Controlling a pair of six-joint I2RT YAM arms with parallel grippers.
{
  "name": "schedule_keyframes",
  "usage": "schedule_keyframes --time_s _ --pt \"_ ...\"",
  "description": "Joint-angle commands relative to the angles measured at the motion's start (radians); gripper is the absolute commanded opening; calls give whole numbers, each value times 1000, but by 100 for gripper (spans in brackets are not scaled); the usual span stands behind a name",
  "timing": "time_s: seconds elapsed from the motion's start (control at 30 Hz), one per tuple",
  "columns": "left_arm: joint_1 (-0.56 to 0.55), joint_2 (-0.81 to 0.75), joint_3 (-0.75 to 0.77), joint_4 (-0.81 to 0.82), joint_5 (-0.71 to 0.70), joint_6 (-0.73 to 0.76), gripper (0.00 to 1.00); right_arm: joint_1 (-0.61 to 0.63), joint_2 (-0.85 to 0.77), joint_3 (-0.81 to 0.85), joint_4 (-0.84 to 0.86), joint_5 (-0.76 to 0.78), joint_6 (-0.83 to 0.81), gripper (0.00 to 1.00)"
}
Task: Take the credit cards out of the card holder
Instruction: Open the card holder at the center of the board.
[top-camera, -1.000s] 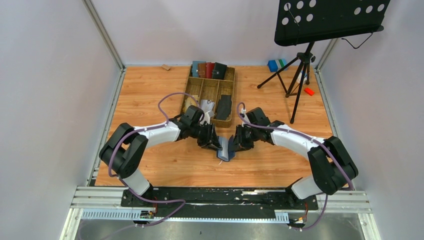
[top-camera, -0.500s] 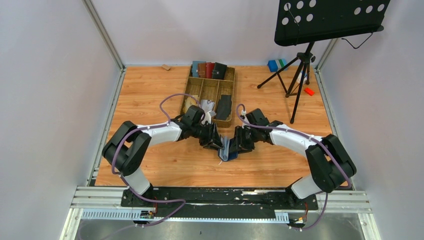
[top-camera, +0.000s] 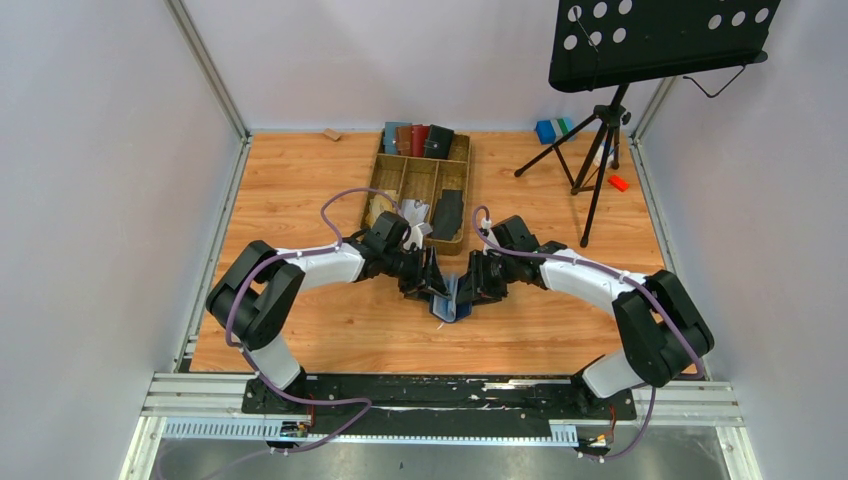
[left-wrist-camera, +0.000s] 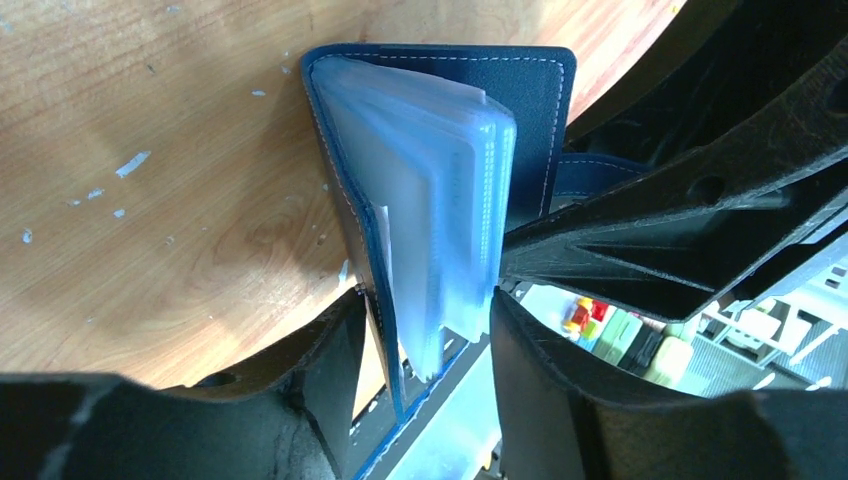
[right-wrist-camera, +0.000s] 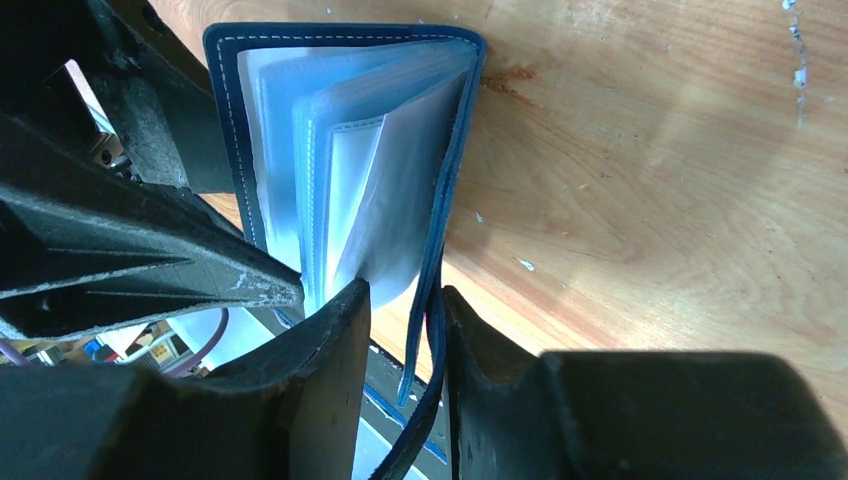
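The navy-blue card holder (top-camera: 447, 302) stands on edge at the middle of the table, half open, between both grippers. My left gripper (top-camera: 432, 285) is closed round its left cover and the stack of clear sleeves (left-wrist-camera: 440, 190). My right gripper (top-camera: 468, 288) is shut on the right cover (right-wrist-camera: 455, 170), with the sleeves (right-wrist-camera: 340, 170) fanned out beside its left finger. No credit cards show inside the sleeves (right-wrist-camera: 390, 200). The holder's side tab (left-wrist-camera: 590, 172) shows behind the sleeves in the left wrist view.
A wooden compartment tray (top-camera: 400, 182) lies just behind the grippers, with cards and a dark holder in it. Teal, brown, red and black holders (top-camera: 418, 138) stand at its far end. A music stand's tripod (top-camera: 595, 150) stands at the back right, near a blue block (top-camera: 548, 130).
My left gripper has moved a little right, towards the holder. The holder has stayed in about the same place. The right arm has barely moved.
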Motion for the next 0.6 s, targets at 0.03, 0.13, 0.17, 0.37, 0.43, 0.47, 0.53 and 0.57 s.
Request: schedule_keyframes --time_s 0.03,0.13,0.17,0.37,0.43,0.47,0.53,0.57 --pt "-2 -24 9 78 26 -19 61 -1 -11 3 28 -13 2 31" --pt "-2 -37 -3 121 26 -33 64 -1 -11 3 30 -16 0 30" --pt "-2 -30 -1 118 27 -33 63 -1 -11 3 32 -18 1 29" --pt "-2 -18 -5 108 27 -36 45 -1 -9 0 32 -24 -1 28" --pt "-3 -22 1 98 23 -27 46 -1 -6 -4 33 -25 -1 31" --pt "-2 -23 7 87 22 -21 46 -2 -5 -5 34 -25 -1 33" --pt "-3 -19 14 74 19 -9 44 0 -12 -9 36 -20 4 42" --pt "-2 -16 16 73 18 -5 42 -1 -18 -11 37 -16 4 44"
